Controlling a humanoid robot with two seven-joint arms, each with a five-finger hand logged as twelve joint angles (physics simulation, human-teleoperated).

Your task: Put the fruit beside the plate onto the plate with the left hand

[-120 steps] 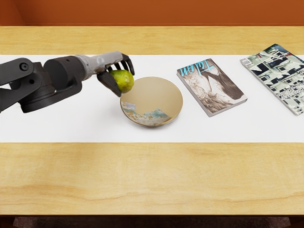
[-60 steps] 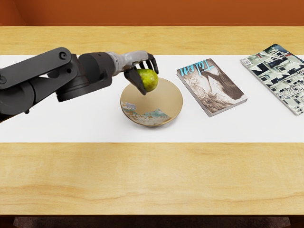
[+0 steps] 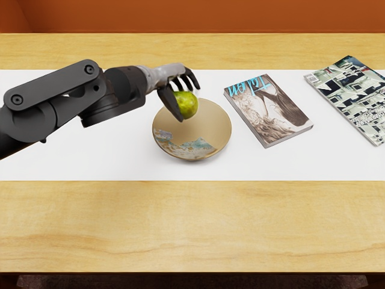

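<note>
A green-yellow pear (image 3: 186, 103) is held in my left hand (image 3: 178, 91), whose dark fingers curl over and around it. The hand and fruit hover over the far left part of the plate (image 3: 207, 141), a tan shallow dish with a painted patch on its near left side. I cannot tell whether the pear touches the plate's surface. My left arm reaches in from the left edge across the white runner (image 3: 90, 156). The right arm does not show.
A book (image 3: 267, 109) lies just right of the plate. A magazine (image 3: 353, 97) lies at the far right of the runner. The wooden table (image 3: 192, 229) extends toward the front edge.
My left hand carried the pear rightward from beside the plate's left rim to above its far left part, then lowered it slightly. The arm has stretched further in.
</note>
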